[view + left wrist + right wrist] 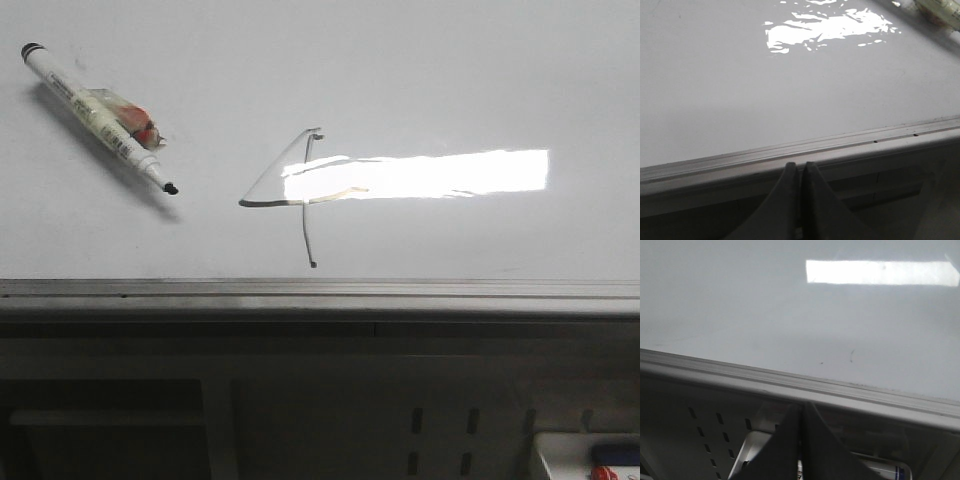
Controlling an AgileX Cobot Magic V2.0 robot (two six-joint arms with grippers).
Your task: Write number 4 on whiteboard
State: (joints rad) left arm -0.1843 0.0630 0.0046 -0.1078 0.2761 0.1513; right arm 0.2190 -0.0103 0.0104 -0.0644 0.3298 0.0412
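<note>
The whiteboard [450, 70] fills the front view, glossy white with a grey edge rail [320, 290] along its near side. On it stands the number 4 [303, 195], thin dark lines forming a pointed triangle with a long curved vertical, partly washed out by a bright light glare. An uncapped white marker [95, 113] lies on the board at the far left, tip toward the 4, held by nothing. Neither gripper shows in the front view. My left gripper [800, 167] is shut and empty, below the board's rail [790, 150]. My right gripper [801, 406] is likewise shut and empty below the rail [790, 382].
Below the board's near edge is a dark perforated panel [440, 430]. A white tray [590, 455] with a marker-like item sits at the lower right, also seen under the right gripper as a white tray [752, 450].
</note>
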